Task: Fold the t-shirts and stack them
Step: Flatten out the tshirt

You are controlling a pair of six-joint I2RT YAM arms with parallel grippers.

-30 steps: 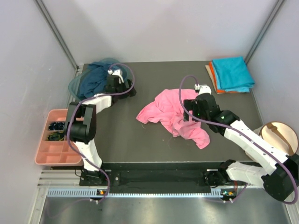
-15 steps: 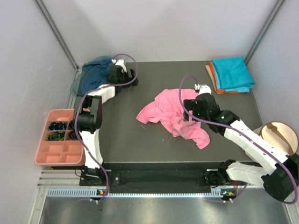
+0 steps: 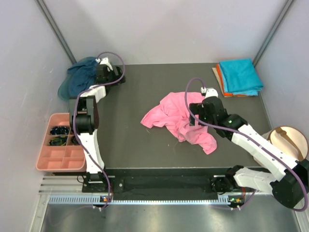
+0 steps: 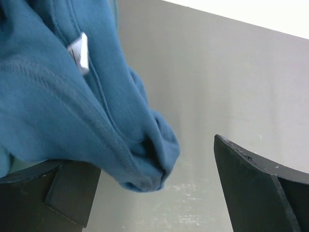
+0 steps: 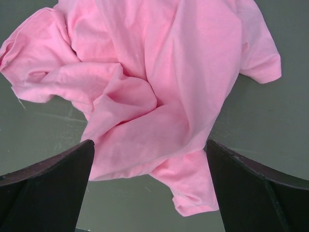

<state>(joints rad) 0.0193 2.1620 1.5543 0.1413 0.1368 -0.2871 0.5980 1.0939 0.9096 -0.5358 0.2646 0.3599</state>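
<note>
Reaching with the left gripper [image 3: 100, 72] into the upper left of the top view, right against the crumpled dark blue t-shirt [image 3: 77, 82] bunching at the far left corner of the table [image 3: 135, 140], close to the wall. In the left wrist view, holding the fingers [image 4: 260, 193] wide apart, released and pinching nothing, while bearing a fold of the dark blue cloth draped over the lower-left finger only, in the left half of that frame.

Hovering with the right gripper [image 3: 197, 115] over the right part of the bright pink t-shirt [image 3: 174, 118], lying crumpled and unfolded at the middle of the table. In the right wrist view, spreading both fingers [image 5: 48, 179] toward the lower corners, released, with pink cloth filling the frame between and above them.

Showing the turquoise t-shirt [image 3: 241, 75] folded in the upper right of the top view, resting on the orange t-shirt [image 3: 221, 82], with only an orange edge peeking out at its left. Showing the salmon-pink compartment tray [image 3: 58, 162] at the lower left, beside the table's edge, well apart from every shirt.
</note>
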